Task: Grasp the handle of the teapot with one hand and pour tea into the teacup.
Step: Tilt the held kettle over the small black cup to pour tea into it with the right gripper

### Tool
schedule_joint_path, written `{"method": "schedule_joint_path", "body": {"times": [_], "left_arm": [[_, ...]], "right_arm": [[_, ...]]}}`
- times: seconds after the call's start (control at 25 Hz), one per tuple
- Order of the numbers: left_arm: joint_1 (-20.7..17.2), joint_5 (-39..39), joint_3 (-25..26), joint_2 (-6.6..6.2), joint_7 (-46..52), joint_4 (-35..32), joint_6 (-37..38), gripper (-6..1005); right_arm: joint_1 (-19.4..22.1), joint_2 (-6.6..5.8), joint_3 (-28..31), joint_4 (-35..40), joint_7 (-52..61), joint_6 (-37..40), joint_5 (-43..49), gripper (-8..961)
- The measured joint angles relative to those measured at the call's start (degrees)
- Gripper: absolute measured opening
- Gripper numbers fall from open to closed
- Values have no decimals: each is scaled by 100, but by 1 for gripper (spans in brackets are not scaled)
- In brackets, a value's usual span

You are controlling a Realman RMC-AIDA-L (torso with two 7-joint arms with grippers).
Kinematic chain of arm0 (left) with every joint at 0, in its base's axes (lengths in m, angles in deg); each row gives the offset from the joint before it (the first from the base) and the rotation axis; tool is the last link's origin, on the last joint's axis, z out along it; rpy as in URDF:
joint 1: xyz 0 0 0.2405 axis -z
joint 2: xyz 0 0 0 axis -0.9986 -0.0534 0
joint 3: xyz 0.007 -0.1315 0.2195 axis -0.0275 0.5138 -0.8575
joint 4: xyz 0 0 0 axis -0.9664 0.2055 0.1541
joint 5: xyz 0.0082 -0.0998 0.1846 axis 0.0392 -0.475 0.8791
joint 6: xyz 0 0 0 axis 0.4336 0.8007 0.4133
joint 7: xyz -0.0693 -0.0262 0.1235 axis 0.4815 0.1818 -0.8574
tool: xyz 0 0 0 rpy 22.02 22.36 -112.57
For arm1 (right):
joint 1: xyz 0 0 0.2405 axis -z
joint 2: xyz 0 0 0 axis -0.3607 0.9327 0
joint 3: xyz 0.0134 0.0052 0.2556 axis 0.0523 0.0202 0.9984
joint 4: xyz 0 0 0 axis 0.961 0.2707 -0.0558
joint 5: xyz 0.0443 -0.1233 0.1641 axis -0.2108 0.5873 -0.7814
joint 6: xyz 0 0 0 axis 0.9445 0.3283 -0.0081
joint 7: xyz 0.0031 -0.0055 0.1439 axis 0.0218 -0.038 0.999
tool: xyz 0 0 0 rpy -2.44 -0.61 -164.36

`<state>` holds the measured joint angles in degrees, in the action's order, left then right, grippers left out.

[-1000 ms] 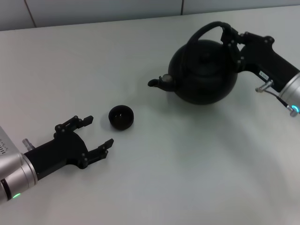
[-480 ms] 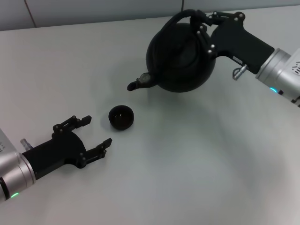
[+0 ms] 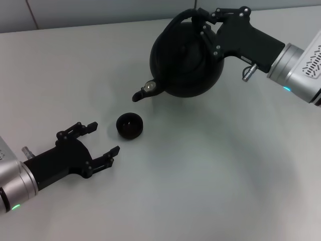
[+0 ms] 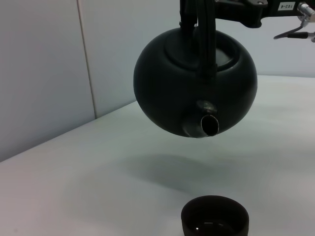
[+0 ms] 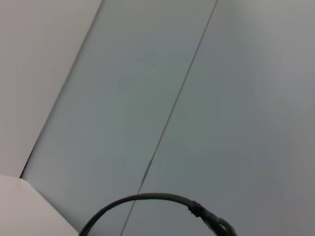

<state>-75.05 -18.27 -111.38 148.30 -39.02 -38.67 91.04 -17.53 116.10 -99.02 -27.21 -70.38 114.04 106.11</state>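
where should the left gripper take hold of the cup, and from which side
Grip the cup across its round wall, one finger on each side, coming in low from the left gripper's own side. It is low, handleless and upright, about as wide as the open jaws, and the teapot hangs above it, so a top approach looks blocked.

Teapot (image 3: 188, 63): matt black, faintly grainy, w/ soft sheen; spout (image 4: 205, 124) tip worn to bare metal. Handle (image 4: 204, 29): black, smooth. Teacup (image 3: 130, 125): glossy dark inside. Right gripper (image 3: 208, 25) & left gripper (image 3: 99, 140): matt black plastic, silver metal wrists. Counter (image 3: 200, 175): smooth pale matt.
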Motion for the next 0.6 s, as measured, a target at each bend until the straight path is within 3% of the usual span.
{"method": "schedule_joint_path", "body": {"times": [0.6], "left_arm": [[23, 0, 0, 0, -1, 29, -18, 801]], "right_arm": [[-214, 17, -426, 10, -200, -408, -9, 92]]}}
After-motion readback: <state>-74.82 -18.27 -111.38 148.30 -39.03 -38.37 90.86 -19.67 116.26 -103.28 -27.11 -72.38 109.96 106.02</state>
